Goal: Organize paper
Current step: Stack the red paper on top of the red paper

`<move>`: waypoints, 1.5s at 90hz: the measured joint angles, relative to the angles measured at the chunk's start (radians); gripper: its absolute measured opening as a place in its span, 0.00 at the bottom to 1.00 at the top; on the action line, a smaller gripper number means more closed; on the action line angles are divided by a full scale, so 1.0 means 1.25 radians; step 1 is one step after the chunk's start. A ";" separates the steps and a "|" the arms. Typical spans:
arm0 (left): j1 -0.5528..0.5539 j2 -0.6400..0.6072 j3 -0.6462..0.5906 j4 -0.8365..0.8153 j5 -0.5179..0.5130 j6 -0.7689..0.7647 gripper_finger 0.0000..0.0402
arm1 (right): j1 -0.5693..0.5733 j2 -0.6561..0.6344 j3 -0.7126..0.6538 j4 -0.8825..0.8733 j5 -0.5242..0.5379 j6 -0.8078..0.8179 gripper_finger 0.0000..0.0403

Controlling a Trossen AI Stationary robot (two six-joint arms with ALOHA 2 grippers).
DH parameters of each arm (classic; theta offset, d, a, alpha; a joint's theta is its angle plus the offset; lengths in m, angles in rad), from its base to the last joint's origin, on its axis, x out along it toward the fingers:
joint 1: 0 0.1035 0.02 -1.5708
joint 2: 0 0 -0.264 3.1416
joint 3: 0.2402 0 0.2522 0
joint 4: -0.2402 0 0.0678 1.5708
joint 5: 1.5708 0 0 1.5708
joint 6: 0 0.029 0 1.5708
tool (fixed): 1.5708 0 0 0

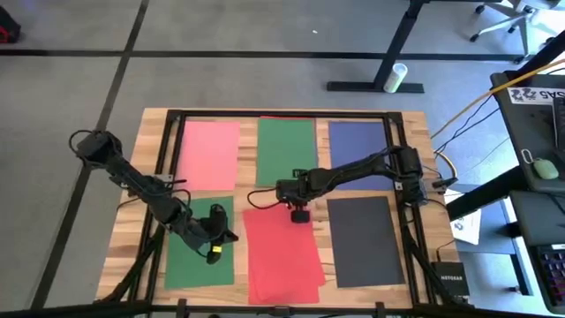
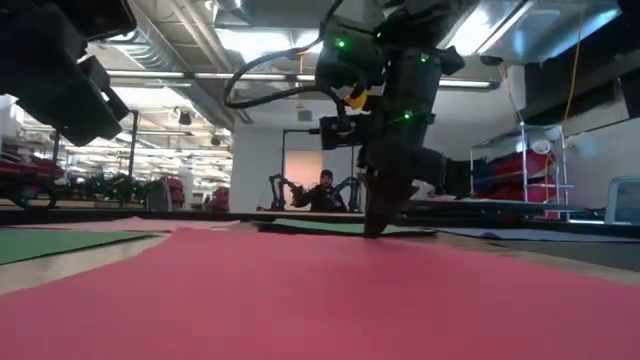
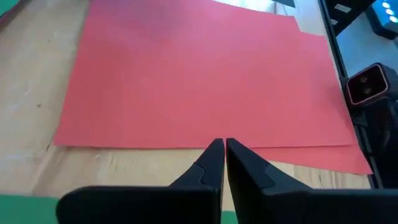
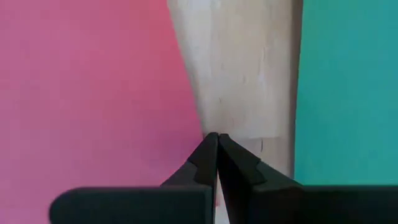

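From high above, we see a wooden table [image 1: 132, 230] with coloured sheets laid out in rows, like tiles. At the far side lie a pink sheet [image 1: 209, 155], a green sheet [image 1: 286, 150] and a navy blue sheet [image 1: 357, 146]. At the near side lie another green sheet [image 1: 190, 261], the red paper [image 1: 282, 256] and a dark grey sheet [image 1: 365, 240]. The red paper sits crooked, and a second red sheet peeks out under it, so we think this pile needs straightening. Our right gripper [image 1: 300, 213] is at the far edge of the red paper, a good spot for nudging it. Our left gripper [image 1: 214, 248] hangs over the near green sheet, just beside the red paper.

From table height, the red paper [image 2: 320, 300] fills the front. The right gripper [image 2: 375, 225] points straight down with its tip at the paper's far edge. It looks pinched together, with nothing in it. Far back, a person sits in the room.

From the left wrist, the left gripper [image 3: 224, 149] has its jaws almost touching, with only a thin gap, and they hold nothing. It points at the red paper [image 3: 186, 81], where both red sheets show, one shifted from the other.

From the right wrist, the right gripper [image 4: 216, 144] is closed tight and empty. It points at bare wood between the red paper [image 4: 87, 93] and the green sheet [image 4: 348, 93], right at the red edge.
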State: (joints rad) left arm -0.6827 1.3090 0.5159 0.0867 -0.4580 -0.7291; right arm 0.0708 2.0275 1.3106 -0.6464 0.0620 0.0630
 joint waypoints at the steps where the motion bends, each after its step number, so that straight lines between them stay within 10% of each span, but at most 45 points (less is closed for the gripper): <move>1: 0.000 0.000 0.000 0.000 0.000 0.000 0.00 | 0.000 0.000 0.000 -0.001 -0.002 0.002 0.00; 135: 0.039 0.021 0.000 -0.123 -0.010 -0.087 0.00 | 0.064 -0.003 0.054 -0.157 -0.005 0.077 0.00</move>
State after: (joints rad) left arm -0.6344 1.3350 0.5156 -0.0666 -0.4701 -0.8377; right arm 0.1509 2.0239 1.3785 -0.8423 0.0557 0.1590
